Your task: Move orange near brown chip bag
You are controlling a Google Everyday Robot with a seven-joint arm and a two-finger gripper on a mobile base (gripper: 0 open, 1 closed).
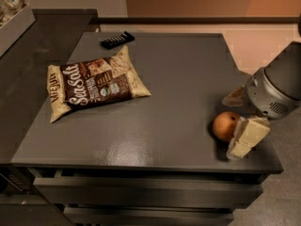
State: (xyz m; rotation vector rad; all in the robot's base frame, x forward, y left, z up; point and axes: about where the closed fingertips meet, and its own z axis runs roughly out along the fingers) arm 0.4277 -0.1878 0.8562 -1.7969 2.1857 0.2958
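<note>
The orange (224, 125) sits on the grey table (178, 79) near its front right corner. The brown chip bag (94, 86), with white "Sea Salt" script and cream ends, lies flat at the table's left, far from the orange. My gripper (234, 125) comes in from the right, low over the table, and is open. One cream finger (248, 136) touches the orange's right front side. The other tan finger (233, 98) shows just behind the orange. The grey wrist (273, 91) hangs over the table's right edge.
A small black remote-like bar (117, 39) lies at the table's back left, behind the bag. A darker counter (28, 60) adjoins the table on the left. Drawer fronts (141, 192) run below the front edge. Tan floor lies to the right.
</note>
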